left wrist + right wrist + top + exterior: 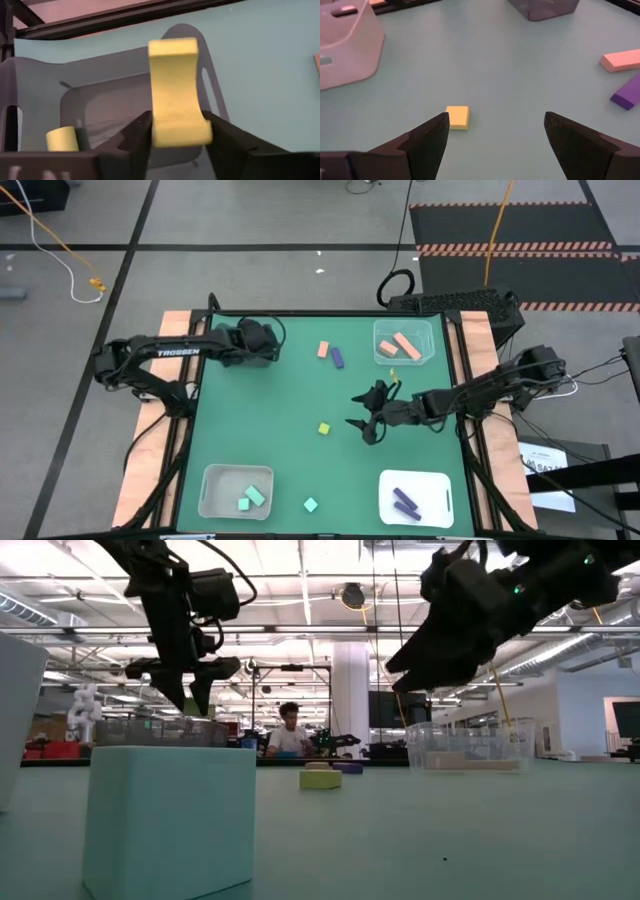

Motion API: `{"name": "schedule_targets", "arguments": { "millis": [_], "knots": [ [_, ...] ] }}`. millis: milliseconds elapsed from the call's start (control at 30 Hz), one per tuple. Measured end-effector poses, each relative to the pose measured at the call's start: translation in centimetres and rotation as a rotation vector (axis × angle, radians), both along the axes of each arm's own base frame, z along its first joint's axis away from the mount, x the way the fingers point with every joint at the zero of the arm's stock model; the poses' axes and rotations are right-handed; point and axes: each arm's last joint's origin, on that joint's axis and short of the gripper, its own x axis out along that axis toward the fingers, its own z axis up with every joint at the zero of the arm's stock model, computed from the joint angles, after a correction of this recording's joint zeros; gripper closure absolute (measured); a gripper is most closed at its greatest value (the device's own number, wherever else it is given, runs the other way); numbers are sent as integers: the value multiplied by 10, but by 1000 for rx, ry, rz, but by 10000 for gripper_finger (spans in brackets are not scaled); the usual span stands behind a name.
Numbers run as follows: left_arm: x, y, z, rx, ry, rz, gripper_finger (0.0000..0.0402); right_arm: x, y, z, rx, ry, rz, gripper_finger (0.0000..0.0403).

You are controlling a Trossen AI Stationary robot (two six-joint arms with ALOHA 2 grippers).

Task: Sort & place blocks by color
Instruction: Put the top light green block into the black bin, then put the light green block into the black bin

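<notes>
My left gripper (176, 131) hangs over the far-left dark bin (45, 85), its jaws on a yellow bar (175, 90); another yellow piece (61, 139) lies inside. My right gripper (495, 135), jaws wide apart, hovers above a yellow cube (324, 428) mid-table. The clear bin (404, 343) holds pink bars, the white tray (415, 499) purple ones, the near-left bin (236, 491) teal cubes.

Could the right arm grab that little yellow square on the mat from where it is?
Probably yes. The right gripper hangs over the mat with its fingers spread, and the yellow square lies just ahead of them on bare mat. Nothing stands between; the pink bar and purple bar lie off to one side.
</notes>
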Motion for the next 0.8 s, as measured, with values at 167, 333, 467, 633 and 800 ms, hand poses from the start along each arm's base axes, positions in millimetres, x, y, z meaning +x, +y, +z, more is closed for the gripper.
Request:
{"name": "schedule_targets", "arguments": {
  "millis": [167, 333, 467, 633, 800],
  "knots": [
    [-3, 5, 0, -2, 2, 22, 159, 9, 1, -12, -63, 5, 32, 85],
    [-2, 4, 0, -5, 1, 15, 135, 20, 3, -24, -108, -26, 60, 85],
    [5, -5, 2, -6, -32, -39, 140, 27, 5, -38, -105, -39, 61, 85],
    [16, -30, 14, 36, -119, -171, 154, 34, 7, -54, -125, -46, 82, 85],
    [21, -65, 34, 68, -262, -312, 160, 54, 11, -66, -121, -15, 124, 85]
  ]
}}
